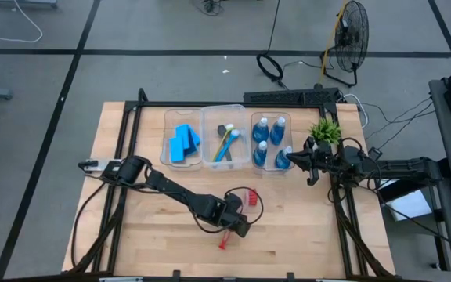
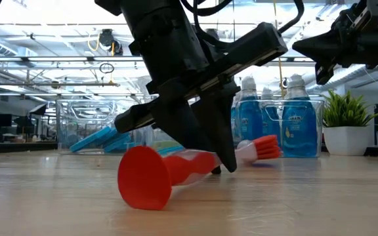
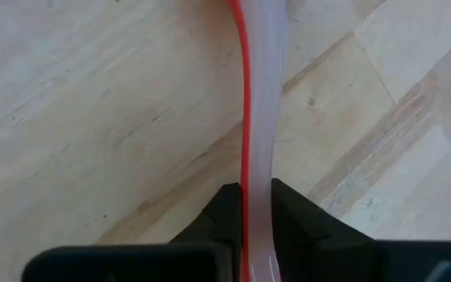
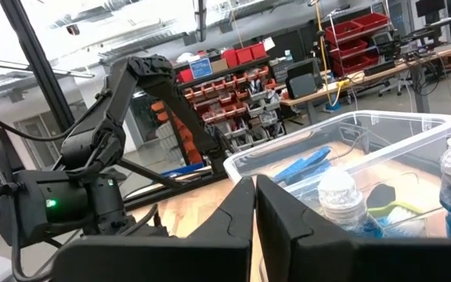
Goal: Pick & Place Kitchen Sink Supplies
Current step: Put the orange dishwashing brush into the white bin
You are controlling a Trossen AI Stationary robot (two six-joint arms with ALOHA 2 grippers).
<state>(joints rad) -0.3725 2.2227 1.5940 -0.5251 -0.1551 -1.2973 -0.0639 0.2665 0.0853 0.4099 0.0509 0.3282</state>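
Down on the wooden table point(image 1: 147, 227), the left gripper point(image 1: 237, 222) pinched the red brush point(image 2: 176, 172) at its pale handle, brush lying flat near the front edge — right gripper point(image 1: 304, 160) hovering by the bottles point(image 1: 271, 141), fingers pressed together, empty.

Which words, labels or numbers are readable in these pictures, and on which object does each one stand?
No text can be read with certainty.
Labels on the clear bottles of blue liquid: print is visible in the low view, but too blurred to read.
Red brush: no writing visible.
Bins and shelves in the room behind, in the right wrist view: too small to read.
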